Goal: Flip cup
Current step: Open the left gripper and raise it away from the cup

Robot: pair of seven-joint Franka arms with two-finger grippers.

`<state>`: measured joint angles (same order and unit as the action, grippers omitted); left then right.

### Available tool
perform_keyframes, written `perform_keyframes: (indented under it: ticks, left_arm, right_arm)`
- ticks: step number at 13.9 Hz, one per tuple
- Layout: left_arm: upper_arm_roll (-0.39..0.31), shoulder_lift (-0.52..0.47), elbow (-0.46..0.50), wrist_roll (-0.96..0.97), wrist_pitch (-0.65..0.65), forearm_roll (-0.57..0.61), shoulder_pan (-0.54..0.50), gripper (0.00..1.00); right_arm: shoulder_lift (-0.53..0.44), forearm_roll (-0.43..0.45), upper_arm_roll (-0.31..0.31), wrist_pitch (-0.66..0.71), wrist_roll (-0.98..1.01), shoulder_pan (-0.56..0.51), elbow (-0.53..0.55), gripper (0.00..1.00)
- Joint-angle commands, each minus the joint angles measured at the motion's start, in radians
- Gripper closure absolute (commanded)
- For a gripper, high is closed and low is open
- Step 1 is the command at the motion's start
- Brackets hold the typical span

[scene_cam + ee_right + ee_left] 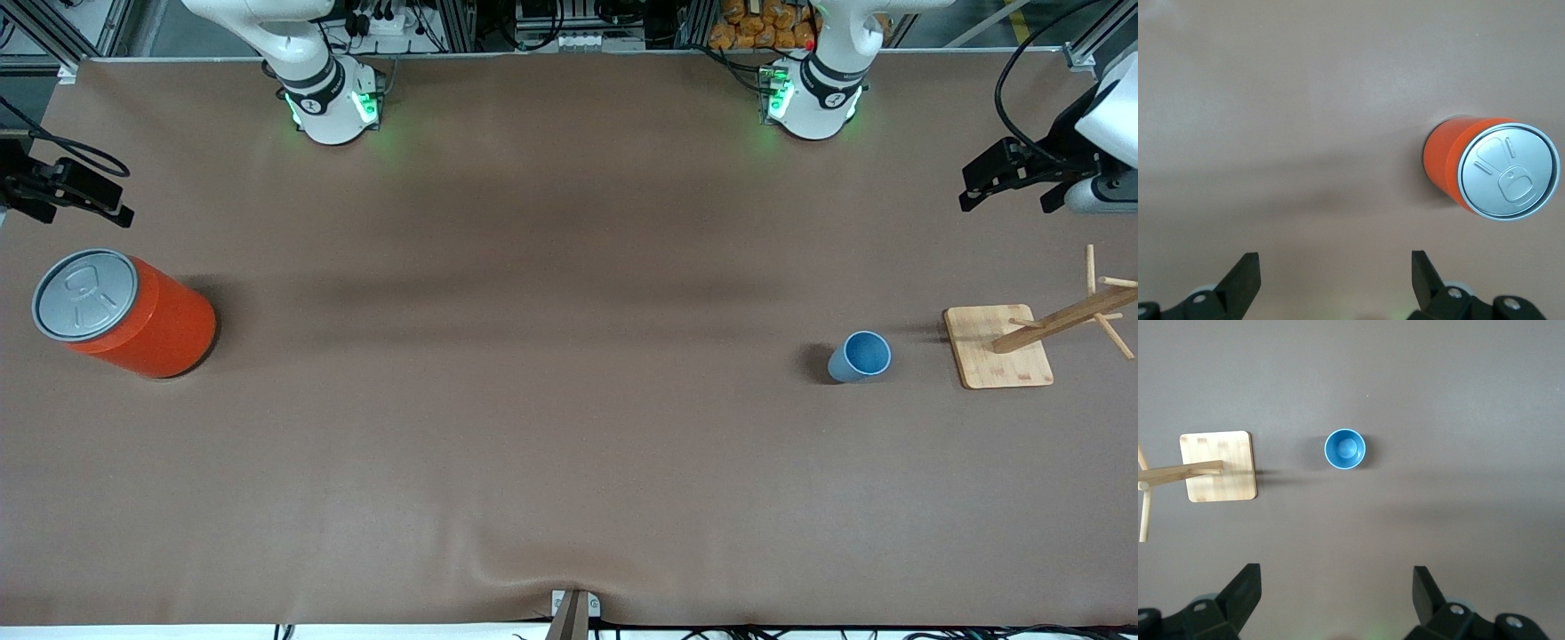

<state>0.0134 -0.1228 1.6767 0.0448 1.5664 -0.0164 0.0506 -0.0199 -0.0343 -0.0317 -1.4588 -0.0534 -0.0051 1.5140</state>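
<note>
Front view: small blue plastic cup [860,356] stands mouth-up beside wooden peg rack [998,346]; flipped or not, unclear; left gripper [1336,595] and right gripper [1336,275] spread wide, holding nothing, only the right one waiting, the left one moving.

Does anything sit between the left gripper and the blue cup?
Nothing visible does. The left gripper, open, is over bare table, with the blue cup standing mouth-up and the wooden rack off beside it.

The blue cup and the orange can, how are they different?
The blue cup is open on top, so you can see inside; the orange can has a closed silver lid with a pull tab. The cup looks much smaller than the can. The cup stands beside the wooden rack, toward the left arm's end of the table; the can stands toward the right arm's end. Both are round, stand upright, and nothing touches them.
</note>
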Motion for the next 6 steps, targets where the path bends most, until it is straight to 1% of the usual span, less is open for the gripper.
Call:
perform_keyframes:
  ticks: [1,6]
  left_arm:
    - [0.01,-0.003,-0.009,0.021,0.0,0.024,-0.005,0.0]
    - [0.016,-0.001,-0.022,0.083,-0.049,0.064,0.006,0.0]
  right_arm:
    - [0.008,-0.002,0.004,0.017,0.0,-0.004,-0.018,0.0]
    - [0.008,-0.001,0.004,0.017,0.001,-0.004,-0.017,0.0]
